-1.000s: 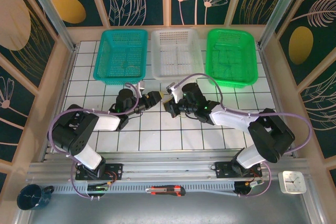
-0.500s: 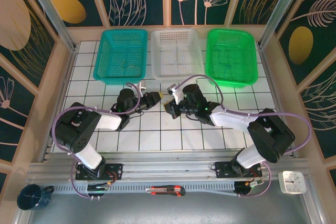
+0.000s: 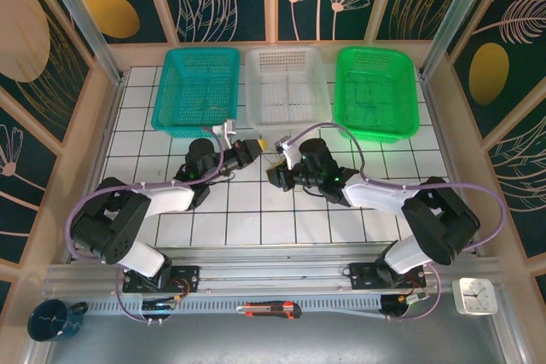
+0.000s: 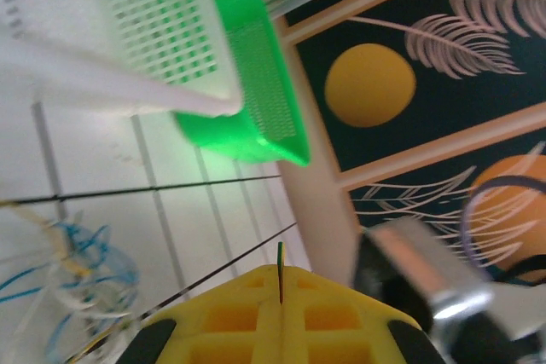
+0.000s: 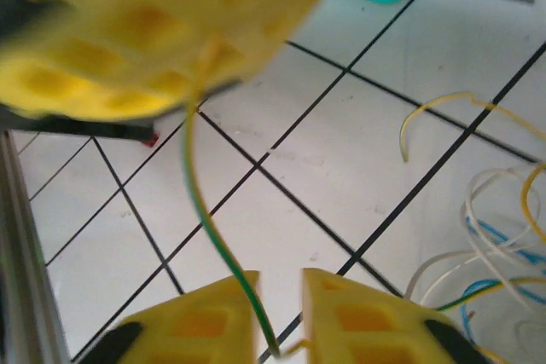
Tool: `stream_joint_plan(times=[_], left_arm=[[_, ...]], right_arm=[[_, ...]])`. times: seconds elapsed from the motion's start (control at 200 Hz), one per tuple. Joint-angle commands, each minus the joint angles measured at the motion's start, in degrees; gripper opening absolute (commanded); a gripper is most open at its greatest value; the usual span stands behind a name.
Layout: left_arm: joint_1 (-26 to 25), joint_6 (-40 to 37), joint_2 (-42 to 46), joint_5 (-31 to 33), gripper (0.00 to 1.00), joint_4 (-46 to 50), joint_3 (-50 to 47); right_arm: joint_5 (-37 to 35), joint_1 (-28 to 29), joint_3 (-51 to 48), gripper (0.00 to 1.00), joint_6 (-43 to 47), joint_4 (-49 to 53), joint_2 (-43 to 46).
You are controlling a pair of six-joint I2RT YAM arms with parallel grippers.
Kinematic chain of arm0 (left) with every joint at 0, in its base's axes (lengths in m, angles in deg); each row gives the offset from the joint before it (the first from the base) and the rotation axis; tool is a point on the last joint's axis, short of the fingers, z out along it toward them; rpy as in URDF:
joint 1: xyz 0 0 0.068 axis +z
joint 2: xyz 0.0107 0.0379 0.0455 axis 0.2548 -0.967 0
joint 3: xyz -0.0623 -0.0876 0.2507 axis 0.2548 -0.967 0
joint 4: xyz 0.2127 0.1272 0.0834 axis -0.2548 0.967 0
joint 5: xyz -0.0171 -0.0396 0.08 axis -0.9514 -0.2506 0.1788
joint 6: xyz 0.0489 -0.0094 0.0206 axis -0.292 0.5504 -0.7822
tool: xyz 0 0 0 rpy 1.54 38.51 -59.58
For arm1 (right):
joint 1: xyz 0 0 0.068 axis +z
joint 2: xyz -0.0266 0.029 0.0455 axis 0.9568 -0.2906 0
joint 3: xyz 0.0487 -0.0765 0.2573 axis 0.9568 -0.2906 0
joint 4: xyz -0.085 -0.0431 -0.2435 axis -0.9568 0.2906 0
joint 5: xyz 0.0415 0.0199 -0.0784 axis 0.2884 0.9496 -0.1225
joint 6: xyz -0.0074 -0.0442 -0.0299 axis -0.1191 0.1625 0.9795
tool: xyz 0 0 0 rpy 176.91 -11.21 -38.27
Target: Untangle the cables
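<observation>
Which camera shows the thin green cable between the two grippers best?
The right wrist view: the green cable runs sharp from the left gripper down into the gap of the right gripper. The left wrist view gives a short stub pinched in shut jaws; in the top view it is too small to follow.

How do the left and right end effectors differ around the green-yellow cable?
The left end effector is shut, pinching the green-yellow cable; the right end effector has its fingers parted, the cable passing through the gap. The left sits closer to the white basket than the right. Both have yellow fingers.
</observation>
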Motion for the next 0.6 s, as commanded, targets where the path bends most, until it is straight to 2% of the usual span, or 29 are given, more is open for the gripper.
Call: stream_joint_plan(times=[0.0, 0.085, 0.325, 0.52, 0.596], left_arm=[[-0.70, 1.54, 2.47, -0.47, 0.00, -0.16, 2.65], [-0.89, 2.41, 3.44, -0.44, 0.00, 0.02, 3.29], [-1.40, 4.24, 6.49, -0.12, 0.00, 0.79, 4.56], [-1.42, 5.43, 9.19, 0.06, 0.00, 1.68, 7.43], [-1.51, 5.21, 10.37, 0.27, 0.00, 3.05, 9.22]], right_arm=[[-1.68, -0.38, 0.21, 0.27, -1.63, -4.70, -0.53], [-2.25, -0.37, 0.91, 0.31, -1.92, -5.64, -1.20], [-5.32, -0.37, -0.01, 0.30, -2.93, -8.41, -2.17], [-8.69, -0.37, -3.60, 0.19, -4.60, -12.46, -3.61], [-9.84, -0.37, -5.17, 0.18, -5.46, -14.02, -4.18]])
